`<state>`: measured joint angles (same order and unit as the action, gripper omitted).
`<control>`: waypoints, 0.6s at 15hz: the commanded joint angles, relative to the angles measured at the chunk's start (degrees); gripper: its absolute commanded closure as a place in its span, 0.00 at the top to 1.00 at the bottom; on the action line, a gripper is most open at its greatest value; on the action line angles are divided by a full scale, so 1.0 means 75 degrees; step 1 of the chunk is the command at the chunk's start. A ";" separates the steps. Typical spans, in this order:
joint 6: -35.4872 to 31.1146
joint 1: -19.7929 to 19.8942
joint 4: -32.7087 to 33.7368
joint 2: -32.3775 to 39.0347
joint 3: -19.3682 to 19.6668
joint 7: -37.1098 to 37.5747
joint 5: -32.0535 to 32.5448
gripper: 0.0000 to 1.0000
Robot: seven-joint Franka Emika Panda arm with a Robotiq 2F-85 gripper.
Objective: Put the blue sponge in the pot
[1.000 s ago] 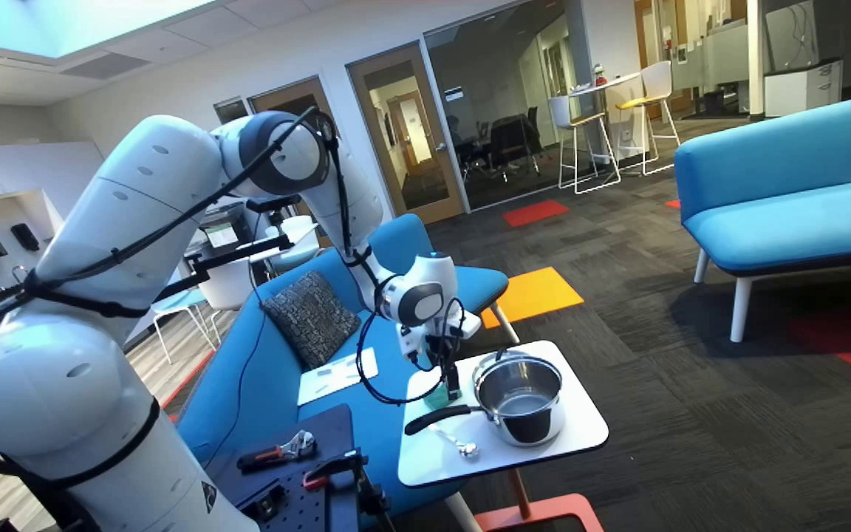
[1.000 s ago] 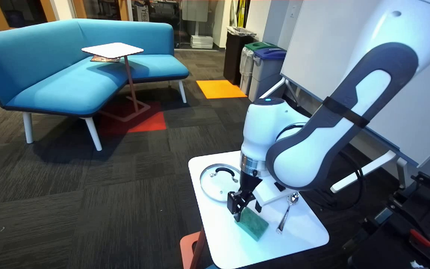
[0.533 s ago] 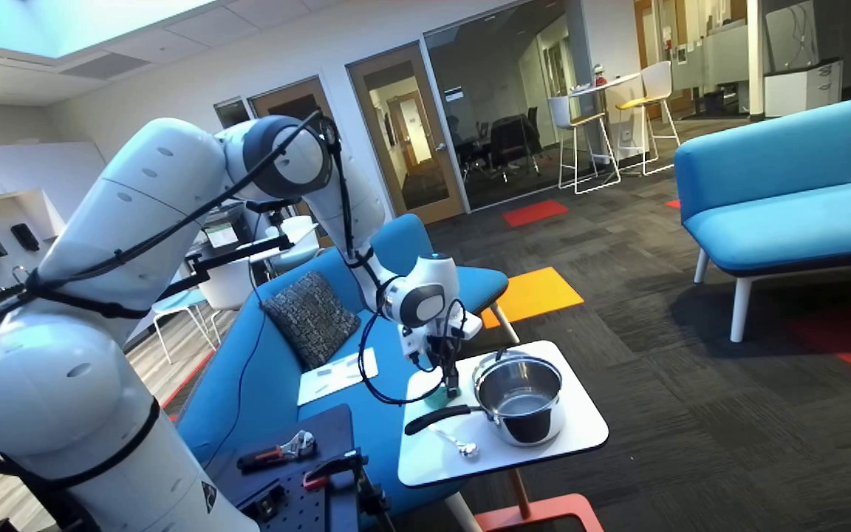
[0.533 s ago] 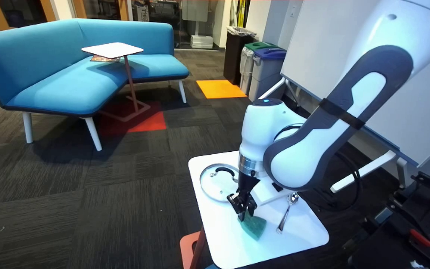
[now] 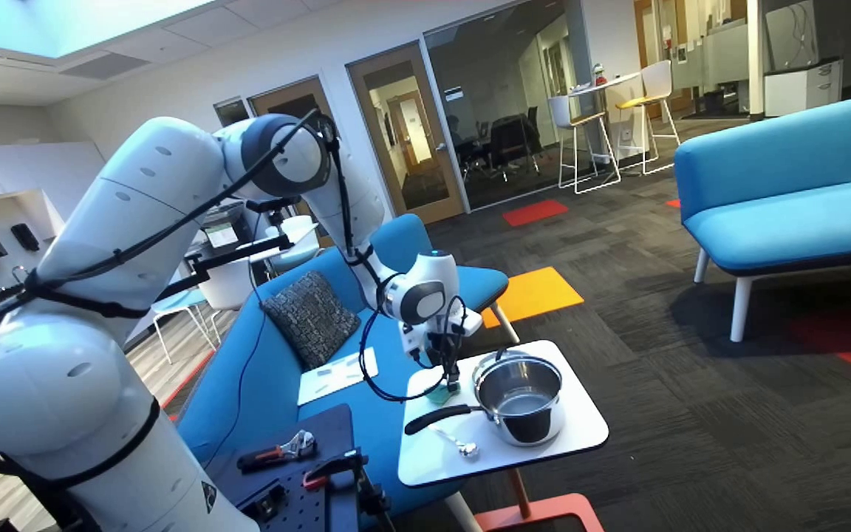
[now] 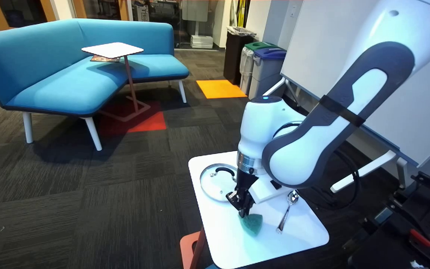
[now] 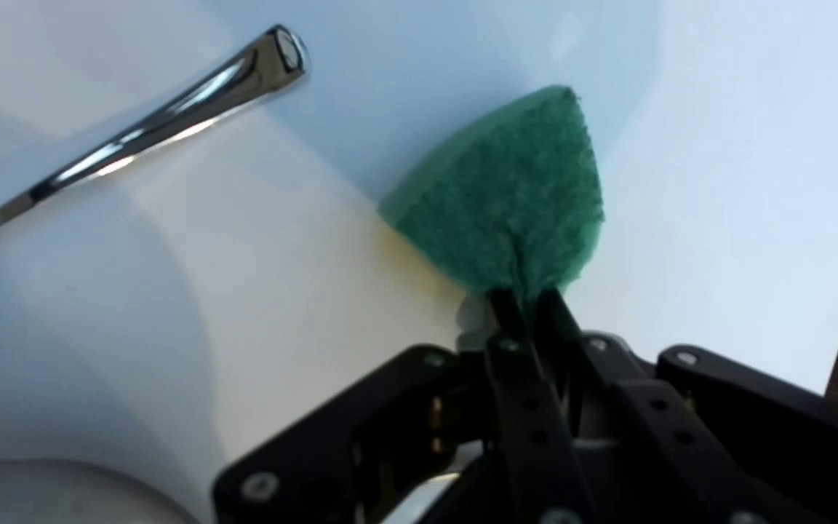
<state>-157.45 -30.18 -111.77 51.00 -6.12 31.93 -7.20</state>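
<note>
In the wrist view the sponge (image 7: 513, 182) is green, and its near end is pinched in the gripper (image 7: 524, 298). The fingers squeeze it from two sides, and a crease runs from between them into its face, while the far end fans out wide. The white worktop (image 7: 739, 204) lies beneath the sponge; whether the two touch I cannot tell. Left of the sponge and apart from it lies the spoon (image 7: 135, 140), the tip of its handle nearest. Below and left of the sponge a grey round edge (image 7: 62, 489) is cut off by the frame, too little of it to name.

In an exterior view the pot (image 5: 529, 430) stands on the worktop right of the sponge and apart from it, mouth open, its black handle reaching just in front of the sponge. The spoon lies farther in front of the sponge, past that handle. A blue sofa (image 5: 396, 368) and a dark cushion (image 5: 311, 319) are behind the sponge.

In an exterior view the arm (image 6: 314, 149) reaches down to the sponge from the upper right. The lid (image 6: 215, 185) lies on the worktop beyond the sponge, near it. The spoon is to the right of the sponge, bowl end farther off. A bin (image 6: 265, 74) stands well behind the sponge.
</note>
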 commanded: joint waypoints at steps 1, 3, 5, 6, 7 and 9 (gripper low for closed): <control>-0.0334 -0.0127 -0.0860 -0.1135 0.0202 0.0261 -0.0152 0.02; -0.0863 -0.0170 -0.1359 -0.1780 0.0440 0.0466 -0.0179 0.02; -0.1370 -0.0384 -0.1737 -0.2326 0.0933 0.0901 -0.0092 0.02; -0.1584 -0.0465 -0.1883 -0.2545 0.1194 0.1076 -0.0038 0.02; -0.1793 -0.0566 -0.1997 -0.2711 0.1484 0.1270 -0.0007 0.02; -0.2151 -0.0817 -0.2102 -0.2871 0.2145 0.1732 0.0034 0.02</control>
<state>-169.59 -33.14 -123.33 33.52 3.92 39.70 -7.48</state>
